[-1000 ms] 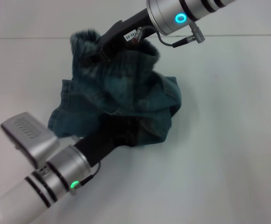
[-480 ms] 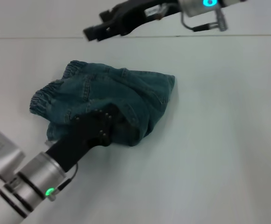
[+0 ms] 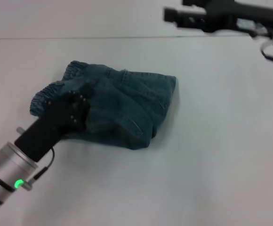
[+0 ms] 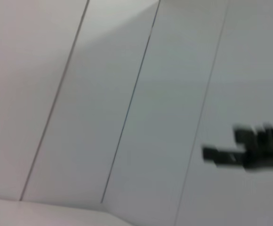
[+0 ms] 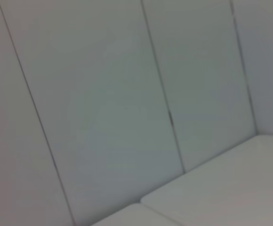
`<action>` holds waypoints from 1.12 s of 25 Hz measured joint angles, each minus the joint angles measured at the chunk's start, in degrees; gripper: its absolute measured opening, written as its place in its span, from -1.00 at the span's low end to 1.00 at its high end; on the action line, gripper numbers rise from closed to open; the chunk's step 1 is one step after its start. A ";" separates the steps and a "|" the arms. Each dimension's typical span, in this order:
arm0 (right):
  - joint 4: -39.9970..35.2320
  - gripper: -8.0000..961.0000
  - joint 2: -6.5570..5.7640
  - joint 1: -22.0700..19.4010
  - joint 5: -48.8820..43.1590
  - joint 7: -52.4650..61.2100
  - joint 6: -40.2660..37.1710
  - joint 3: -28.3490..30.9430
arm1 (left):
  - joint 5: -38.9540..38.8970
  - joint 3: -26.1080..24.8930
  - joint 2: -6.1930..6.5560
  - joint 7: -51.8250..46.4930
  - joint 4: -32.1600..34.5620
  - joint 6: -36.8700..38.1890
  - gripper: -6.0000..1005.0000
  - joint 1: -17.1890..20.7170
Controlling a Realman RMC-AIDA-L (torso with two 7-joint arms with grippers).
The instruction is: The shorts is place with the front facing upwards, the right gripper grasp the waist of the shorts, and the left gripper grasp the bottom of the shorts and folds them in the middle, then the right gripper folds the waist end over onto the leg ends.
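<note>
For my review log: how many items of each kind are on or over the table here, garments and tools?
Garments: 1, the shorts, folded on the table.
Tools: 2, the left gripper over the waist, the right gripper above the table's far edge.
Total: 3

No writing, label, brand or number can be read anywhere. The shorts (image 3: 113, 106) show only stitching and faded patches, and the right gripper (image 3: 174, 15) near the far edge of the table (image 3: 221, 141) shows no legible marking.
</note>
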 joint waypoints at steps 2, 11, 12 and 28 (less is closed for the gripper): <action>-0.04 0.94 -0.04 -3.16 0.90 -3.52 -2.25 0.57 | 0.10 1.20 0.08 -4.54 4.10 0.25 -0.81 0.18; 1.82 0.99 0.04 -13.04 -0.85 -13.99 -16.50 1.10 | 11.65 8.22 0.09 -25.13 28.04 -4.38 -0.48 3.69; 2.09 0.99 0.02 -13.65 -2.89 -13.90 -17.57 1.15 | 13.41 8.32 0.10 -27.04 30.00 -4.49 -0.41 3.92; 5.07 0.99 0.18 -13.53 -7.39 -14.01 -16.98 0.14 | 21.95 8.41 0.18 -33.28 38.92 -2.33 0.65 4.98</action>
